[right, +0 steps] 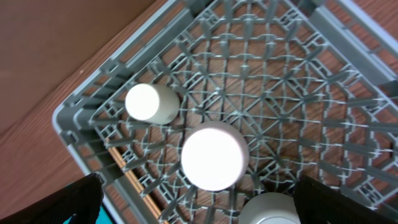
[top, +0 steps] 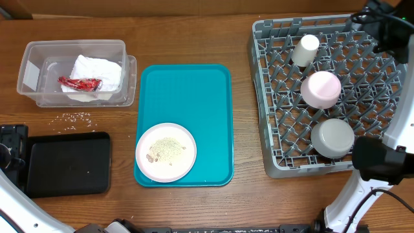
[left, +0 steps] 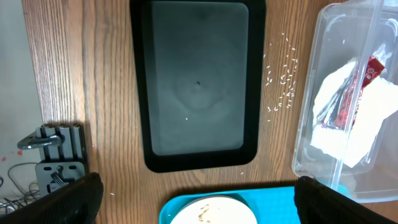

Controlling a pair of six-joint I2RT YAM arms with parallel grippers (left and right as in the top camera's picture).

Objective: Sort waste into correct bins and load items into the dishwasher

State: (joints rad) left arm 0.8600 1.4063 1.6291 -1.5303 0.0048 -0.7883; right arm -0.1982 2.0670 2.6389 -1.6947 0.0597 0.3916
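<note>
Three pale dishes are seen with their bases up in the large square grey plastic dish rack (top: 260, 116): one small cream cup (top: 306, 50), one pale pink bowl (top: 321, 89) and one grey-green small bowl (top: 332, 138). The right gripper (right: 199, 202) is held above this rack and is pointed down. Its two fingers are spread wide and nothing is gripped. In the right wrist view the pink bowl lies just ahead of the gap between the fingers, and the cup lies further to the left.

One wide pale pink plate (top: 147, 139) is placed on the near part of the teal plastic serving tray (top: 187, 90), and whitish food scraps (top: 167, 149) are left on it. One crumpled white paper napkin (top: 97, 74) and one small red crinkled wrapper (top: 81, 83) are kept inside the clear rectangular plastic tub (top: 29, 74). Loose rice-like grains (top: 76, 118) are scattered on the wooden table (top: 194, 26) between the tub and the one shallow black rectangular tray (top: 68, 163).

The left gripper (left: 198, 202) is held at the left edge of the table, turned downward, with its fingers wide apart and empty. The black tray lies ahead of it, and the plate is seen between its fingertips.
</note>
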